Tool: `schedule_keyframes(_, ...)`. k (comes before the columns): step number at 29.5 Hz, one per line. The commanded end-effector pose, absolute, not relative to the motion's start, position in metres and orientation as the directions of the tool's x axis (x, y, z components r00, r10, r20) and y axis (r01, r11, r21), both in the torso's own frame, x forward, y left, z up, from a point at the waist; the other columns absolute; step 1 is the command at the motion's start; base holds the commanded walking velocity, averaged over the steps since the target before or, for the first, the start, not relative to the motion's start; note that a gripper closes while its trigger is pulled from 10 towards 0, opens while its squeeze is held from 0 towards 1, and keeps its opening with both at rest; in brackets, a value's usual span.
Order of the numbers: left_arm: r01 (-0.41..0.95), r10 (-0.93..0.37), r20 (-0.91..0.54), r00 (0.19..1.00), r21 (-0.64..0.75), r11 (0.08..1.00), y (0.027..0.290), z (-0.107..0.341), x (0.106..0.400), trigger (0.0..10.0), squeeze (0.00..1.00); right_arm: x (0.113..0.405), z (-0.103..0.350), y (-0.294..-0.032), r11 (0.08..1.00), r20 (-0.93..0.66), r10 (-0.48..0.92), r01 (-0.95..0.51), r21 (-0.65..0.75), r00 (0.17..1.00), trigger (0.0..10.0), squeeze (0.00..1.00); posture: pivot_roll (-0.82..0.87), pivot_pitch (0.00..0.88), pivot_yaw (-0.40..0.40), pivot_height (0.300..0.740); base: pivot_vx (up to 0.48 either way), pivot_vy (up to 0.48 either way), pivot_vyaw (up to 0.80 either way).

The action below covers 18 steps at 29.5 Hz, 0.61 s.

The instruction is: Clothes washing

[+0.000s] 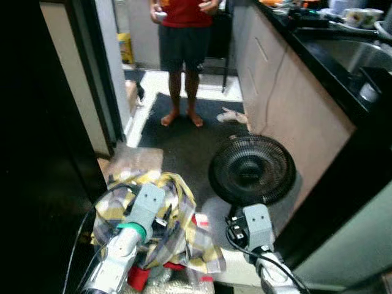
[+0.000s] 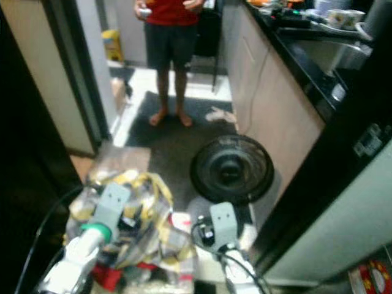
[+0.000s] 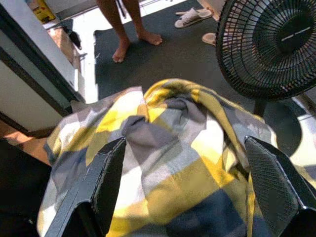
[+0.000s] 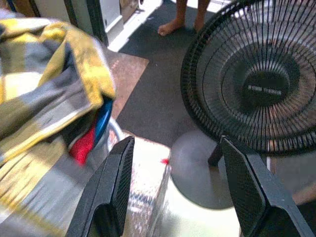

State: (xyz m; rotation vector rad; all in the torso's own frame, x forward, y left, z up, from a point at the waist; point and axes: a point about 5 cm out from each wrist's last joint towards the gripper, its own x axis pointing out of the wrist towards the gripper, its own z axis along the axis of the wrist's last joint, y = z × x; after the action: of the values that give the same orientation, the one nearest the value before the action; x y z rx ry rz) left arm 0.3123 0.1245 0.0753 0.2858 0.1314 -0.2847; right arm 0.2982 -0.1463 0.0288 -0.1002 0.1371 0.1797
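1. The step in hand appeared to be collecting laundry: the left gripper [image 3: 185,187] hovered directly over a yellow-and-grey checked garment [image 1: 162,214], its fingers [image 3: 106,182] spread apart on either side of the cloth and not clamped on it.
2. The garment lay heaped on top of a pile near the robot's feet, with red and blue items [image 4: 91,136] beneath; the container, if any, could not be made out.
3. The right gripper [image 4: 177,187] was held beside the pile with its fingers apart and empty, pointing toward a black floor fan [image 1: 252,169].
4. A person [image 1: 184,37] stood well apart on a dark mat [image 1: 184,144].
5. The next move probably called for lowering and closing on the cloth.
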Motion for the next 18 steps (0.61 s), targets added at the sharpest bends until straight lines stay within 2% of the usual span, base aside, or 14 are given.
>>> schedule_keyframes(1,0.289,-0.245,-0.192,0.95,0.25,0.924,0.125,0.069,0.3099,10.0,0.0,0.2939,0.023,-0.1472,0.98,-0.169,0.166,-0.182,-0.084,0.972,10.0,0.0,0.01,0.001,0.014,0.74,0.0,0.0,0.0)
schedule_keyframes(18,0.302,-0.253,-0.206,0.945,0.257,0.918,0.1235,0.0667,0.3106,10.0,0.0,0.2944,0.0233,-0.1479,0.98,-0.169,0.165,-0.182,-0.086,0.972,10.0,0.0,0.0,0.0,0.015,0.74,0.0,0.0,0.0)
